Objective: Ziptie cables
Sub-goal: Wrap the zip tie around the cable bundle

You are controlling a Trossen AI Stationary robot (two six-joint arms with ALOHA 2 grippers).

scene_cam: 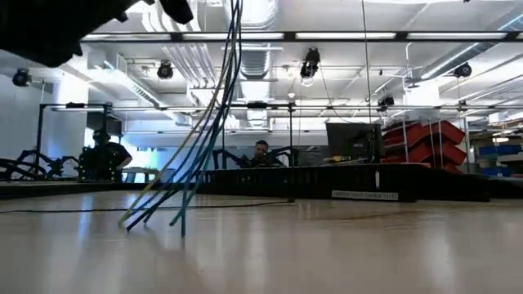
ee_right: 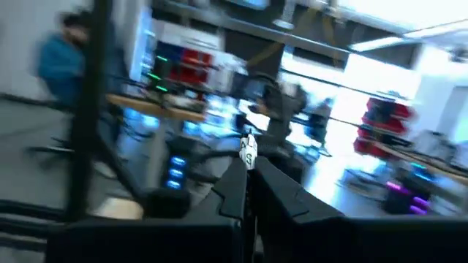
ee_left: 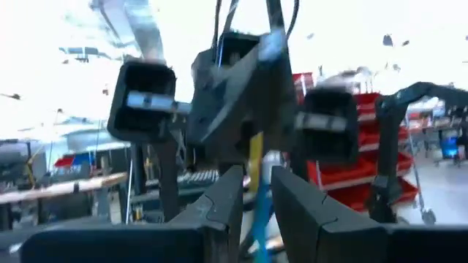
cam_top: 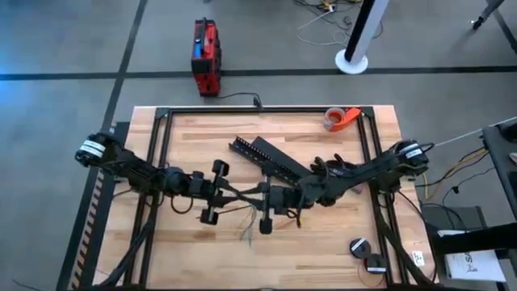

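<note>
The cables [cam_top: 245, 192], a bunch of thin green, blue and dark wires, stretch between my two grippers above the middle of the table. Their loose ends [scene_cam: 155, 214] hang down, and the tips touch the wooden top. My left gripper [cam_top: 216, 191] comes in from the left and is shut on the bunch. My right gripper [cam_top: 271, 199] comes in from the right, facing it, fingers shut. In the left wrist view the right gripper [ee_left: 241, 95] fills the middle of the picture, close ahead. My left gripper pinches the cables between its two fingers; a yellow and a blue wire [ee_left: 256, 191] pass through the narrow gap. The fingers lie level, coming from the table's left. The bunch is lifted and hangs below, with only its tips on the table. My right gripper has its fingers [ee_right: 232, 186] pressed together. A small pale piece [ee_right: 248, 150] sticks out just past their free ends. They come level from the table's right, and I cannot tell which part of the bunch they hold.
Two black slotted rails [cam_top: 271, 158] lie slantwise just beyond the grippers. An orange tape roll [cam_top: 341, 119] sits at the far right, and dark rolls [cam_top: 365, 252] at the near right. A black frame [cam_top: 161, 153] borders the table. A red box [cam_top: 206, 56] stands on the floor beyond.
</note>
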